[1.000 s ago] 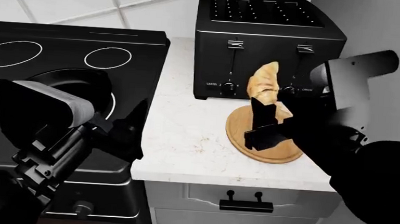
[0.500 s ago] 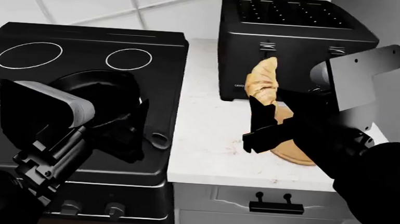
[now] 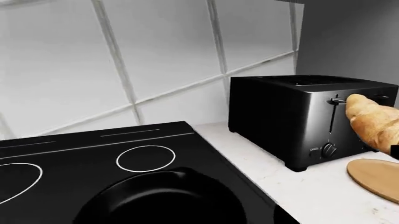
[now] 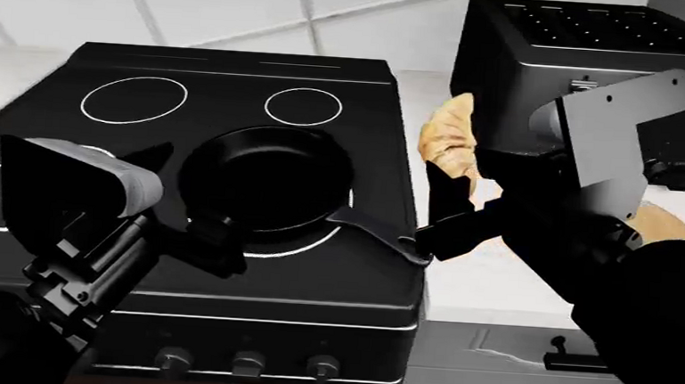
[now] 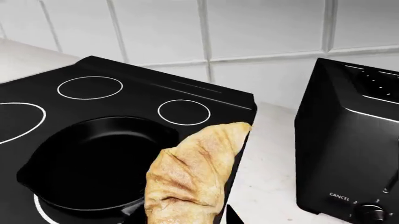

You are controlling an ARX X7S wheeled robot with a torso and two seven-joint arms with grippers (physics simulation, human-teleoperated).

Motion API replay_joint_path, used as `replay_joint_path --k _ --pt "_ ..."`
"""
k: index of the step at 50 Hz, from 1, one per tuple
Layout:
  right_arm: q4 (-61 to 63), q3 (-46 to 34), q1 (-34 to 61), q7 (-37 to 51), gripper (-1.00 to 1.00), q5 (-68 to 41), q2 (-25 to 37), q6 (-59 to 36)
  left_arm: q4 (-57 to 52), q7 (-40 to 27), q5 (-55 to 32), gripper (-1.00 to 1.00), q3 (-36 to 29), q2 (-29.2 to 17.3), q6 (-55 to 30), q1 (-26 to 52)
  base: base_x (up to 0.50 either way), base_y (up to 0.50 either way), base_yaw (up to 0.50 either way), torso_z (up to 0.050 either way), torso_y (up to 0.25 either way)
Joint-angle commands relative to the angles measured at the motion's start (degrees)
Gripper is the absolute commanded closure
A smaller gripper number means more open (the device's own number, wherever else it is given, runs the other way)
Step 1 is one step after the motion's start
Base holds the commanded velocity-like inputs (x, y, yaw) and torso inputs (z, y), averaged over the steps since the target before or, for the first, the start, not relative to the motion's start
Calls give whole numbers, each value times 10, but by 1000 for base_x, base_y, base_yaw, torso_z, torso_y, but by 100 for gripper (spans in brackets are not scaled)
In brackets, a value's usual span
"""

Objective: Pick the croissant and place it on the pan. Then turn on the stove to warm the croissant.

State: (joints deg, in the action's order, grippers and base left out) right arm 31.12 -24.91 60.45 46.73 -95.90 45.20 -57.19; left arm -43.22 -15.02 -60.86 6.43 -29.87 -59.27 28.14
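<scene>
While the croissant [image 4: 451,141] is clamped upright by its lower end in the right gripper [image 4: 451,212], beside the pan [image 4: 266,178], it is judged light, soft, flaky; gentle pressure is advised. Left jaws are open.

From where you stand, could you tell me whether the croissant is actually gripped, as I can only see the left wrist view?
Observer: Yes, the right gripper is shut on the croissant, holding it upright in the air.
Operator: Thank you. Is it over the pan yet?
Observer: Not yet. In the head view it hangs by the stove's right edge, right of the pan.
Operator: Which way does the pan's handle point?
Observer: The handle points toward the front right, ending under the right gripper.
Operator: And my left gripper?
Observer: The left gripper hovers well above the stove, at the pan's front left, holding nothing.
</scene>
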Motion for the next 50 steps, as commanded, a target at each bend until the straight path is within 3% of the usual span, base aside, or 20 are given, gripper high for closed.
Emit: replay_joint_path --k 1,45,50 --pt "2 0 0 -6 100 8 2 -2 1 -4 -2 -100 -2 -1 2 1 0 500 0 0 0" --pt "17 11 -11 6 100 5 25 16 3 -12 -3 -100 -13 -5 14 1 0 500 0 0 0" --pt "19 19 -21 8 100 6 31 28 5 -12 -2 -100 -13 -6 16 -1 0 21 0 0 0"
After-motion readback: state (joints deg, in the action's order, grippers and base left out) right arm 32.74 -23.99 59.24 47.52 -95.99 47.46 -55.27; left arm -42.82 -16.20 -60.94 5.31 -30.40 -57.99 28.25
